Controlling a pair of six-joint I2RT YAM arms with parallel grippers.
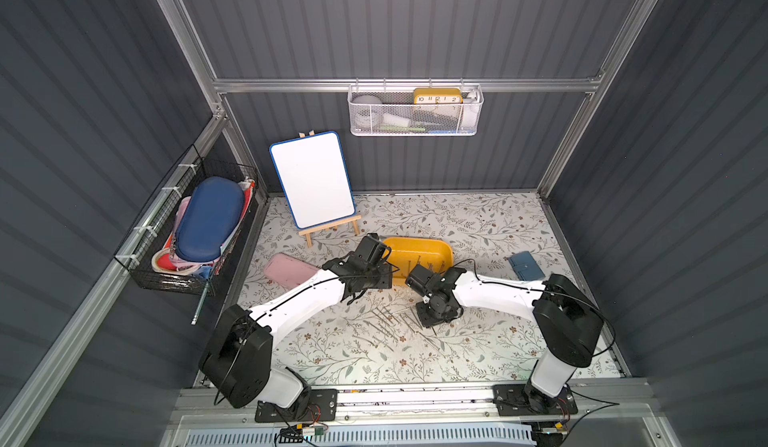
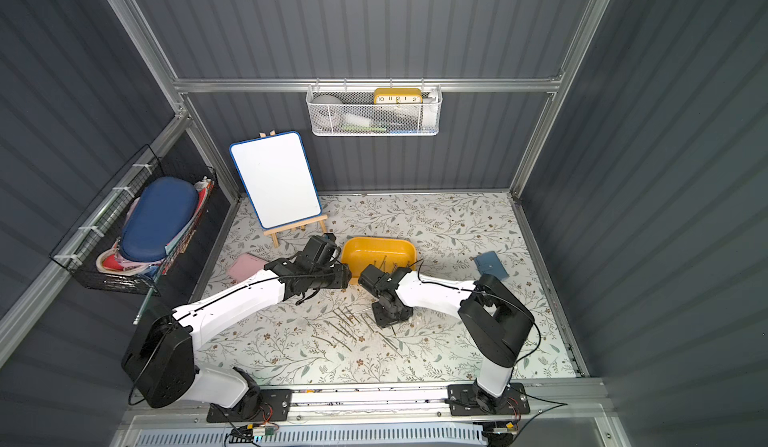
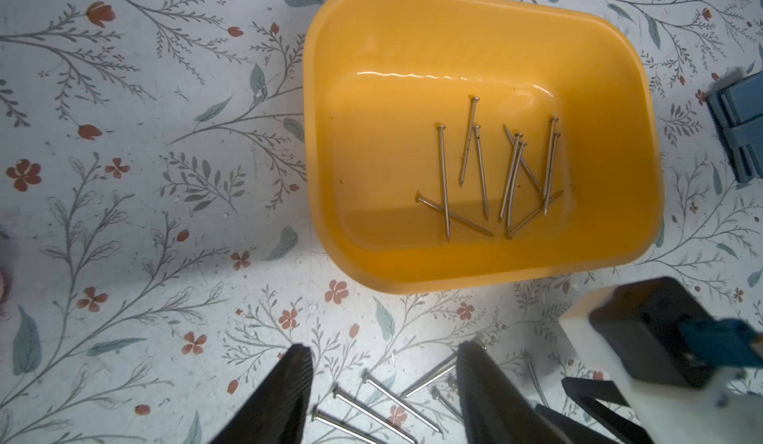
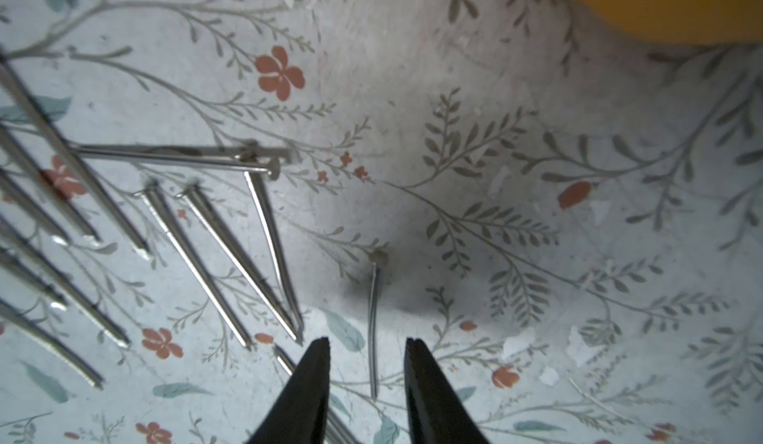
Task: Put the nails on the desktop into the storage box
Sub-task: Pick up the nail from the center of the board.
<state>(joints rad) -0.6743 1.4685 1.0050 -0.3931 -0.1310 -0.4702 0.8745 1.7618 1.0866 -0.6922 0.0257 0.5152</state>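
The mustard-yellow storage box stands mid-desktop between both wrists. In the left wrist view several nails lie on the floor of the box. More nails lie scattered on the floral desktop in front of it. My left gripper hovers open above some of these loose nails, holding nothing. My right gripper is low over the desktop, open, with one nail lying flat between its fingertips. Other nails fan out beside it.
A flat pink case lies left of the box and a blue wallet to the right. A whiteboard on an easel stands at the back left. A white mesh basket hangs on the back wall, a black wire basket on the left wall.
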